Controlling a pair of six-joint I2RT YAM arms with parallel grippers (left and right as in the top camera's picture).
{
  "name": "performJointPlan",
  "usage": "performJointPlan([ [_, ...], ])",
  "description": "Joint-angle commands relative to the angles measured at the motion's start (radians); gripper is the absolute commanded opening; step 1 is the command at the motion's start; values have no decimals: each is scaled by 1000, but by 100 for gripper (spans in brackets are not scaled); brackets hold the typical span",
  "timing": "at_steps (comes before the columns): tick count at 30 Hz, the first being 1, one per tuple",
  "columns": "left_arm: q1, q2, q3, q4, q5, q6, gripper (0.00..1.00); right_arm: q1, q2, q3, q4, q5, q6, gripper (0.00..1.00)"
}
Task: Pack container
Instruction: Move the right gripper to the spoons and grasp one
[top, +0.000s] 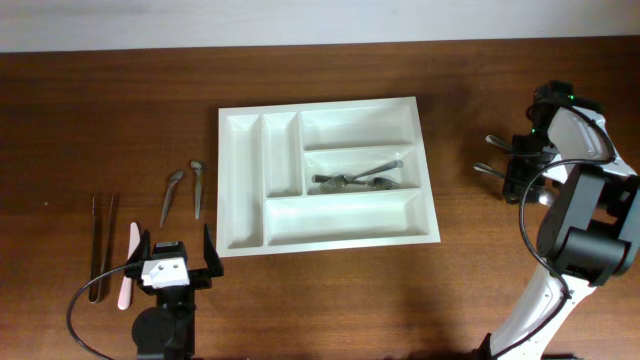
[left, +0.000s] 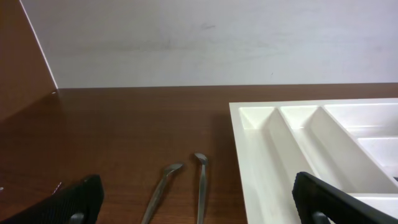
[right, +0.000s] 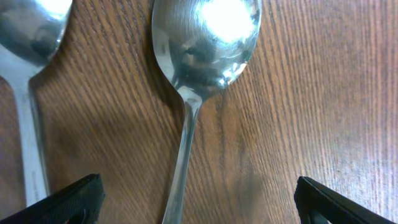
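Looking down from overhead, I have the container (top: 340, 218) flat in the middle of the table, long side running left to right. Its middle long compartment holds some metal cutlery (top: 360, 181) (forks, as far as I can tell); the other four compartments show only white plastic.

My left gripper (top: 175, 250) sits near the table's front edge, off the container's front-left corner, fingers spread wide and holding nothing. Just ahead of it, beside the container's left wall, lie two short metal utensils (top: 197, 190). Farther left are a pair of long thin metal tongs (top: 100, 245) and a pink stick (top: 128, 268).

My right gripper (right: 199, 202) is well to the right of the container, low over a spoon (right: 205, 43) lying bowl-up on the wood. Its fingers are spread with the handle running between them, neither touching it. A second spoon (right: 28, 31) lies just beside the first.
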Motion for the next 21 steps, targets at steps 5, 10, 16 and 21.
performJointPlan([
  [5,6,-8,-3,-4,0,12,99,-8,58,-3,4,6,13,99],
  [10,6,-8,-2,-4,0,12,99,-8,60,-3,7,6,13,85],
  [16,6,-8,-2,-4,0,12,99,-6,60,-3,7,6,9,17],
  [21,6,-8,-3,-4,0,12,99,1,60,13,10,-3,-72,4],
])
